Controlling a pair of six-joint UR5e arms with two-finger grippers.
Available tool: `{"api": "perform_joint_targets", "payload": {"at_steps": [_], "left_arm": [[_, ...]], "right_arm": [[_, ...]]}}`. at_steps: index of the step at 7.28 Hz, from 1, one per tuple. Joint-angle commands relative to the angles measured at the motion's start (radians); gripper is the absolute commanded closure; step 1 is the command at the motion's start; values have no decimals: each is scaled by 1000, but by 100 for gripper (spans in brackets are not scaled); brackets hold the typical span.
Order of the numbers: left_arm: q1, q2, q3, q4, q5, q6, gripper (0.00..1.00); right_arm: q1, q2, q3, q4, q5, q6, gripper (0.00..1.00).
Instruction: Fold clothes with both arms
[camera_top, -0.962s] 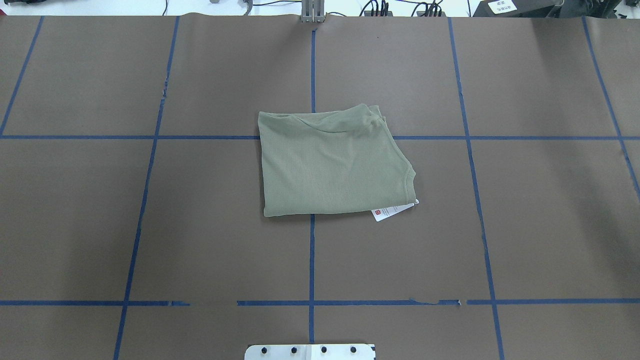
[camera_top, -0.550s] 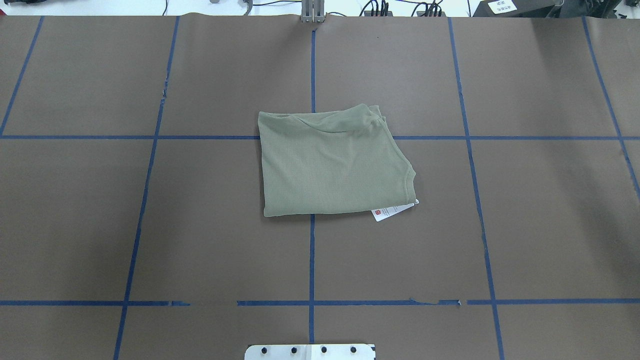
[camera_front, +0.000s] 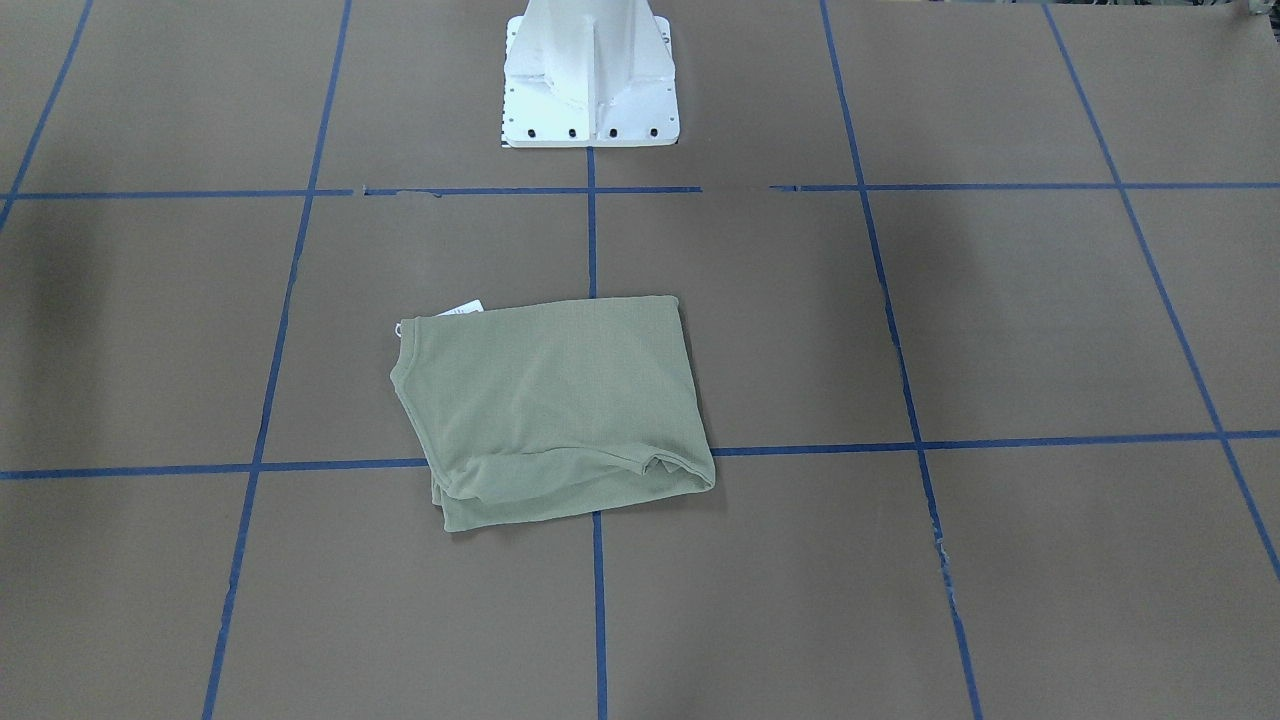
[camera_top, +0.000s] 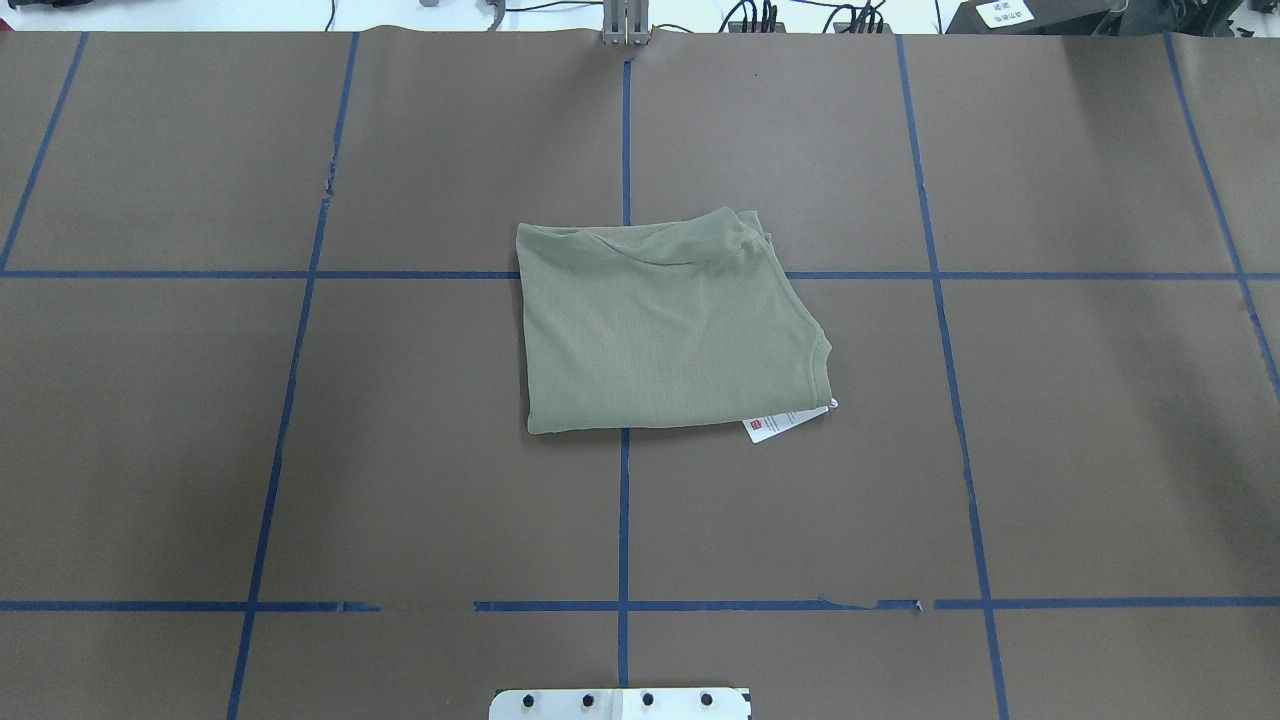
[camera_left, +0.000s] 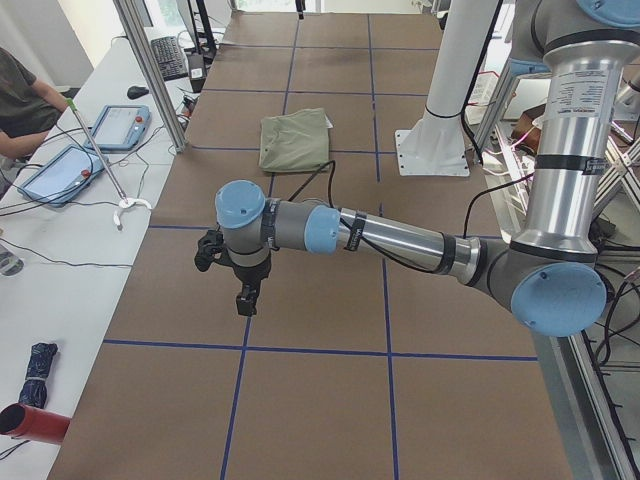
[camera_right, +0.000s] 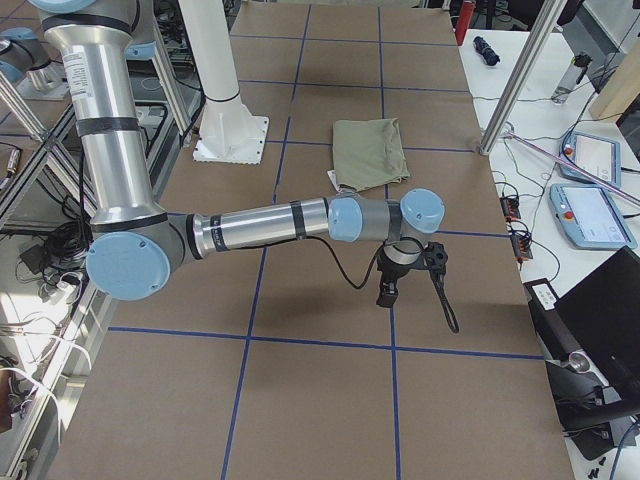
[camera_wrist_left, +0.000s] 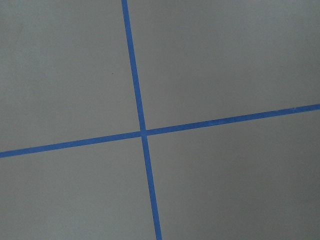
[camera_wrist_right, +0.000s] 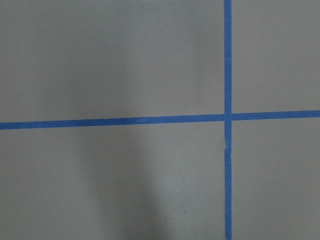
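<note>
Sage-green knit shirt, folded to a compact rectangle, lies on the brown paper-covered table in the front-facing view. Overhead it sits near centre, with a white paper tag at its 5 o'clock. The side views show the black left hand and black right hand hanging well apart from the shirt; whether they are wide or narrow I cannot tell. The wrist views show only table. The folding looks finished, so the next move calls for a tidy-up at most.
</note>
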Motion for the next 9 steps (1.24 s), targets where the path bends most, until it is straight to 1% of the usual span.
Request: {"api": "perform_joint_targets", "payload": {"at_steps": [1, 2, 9], "left_arm": [[0, -3, 38, -4, -1, -1, 0], [0, -5, 58, -19, 1, 1, 0], [-1, 8, 98, -18, 1, 1, 0]], "right_arm": [[-1, 2, -1, 1, 1, 0, 0], [-1, 2, -1, 1, 2, 0, 0], [8, 0, -4, 1, 3, 0, 0]]}}
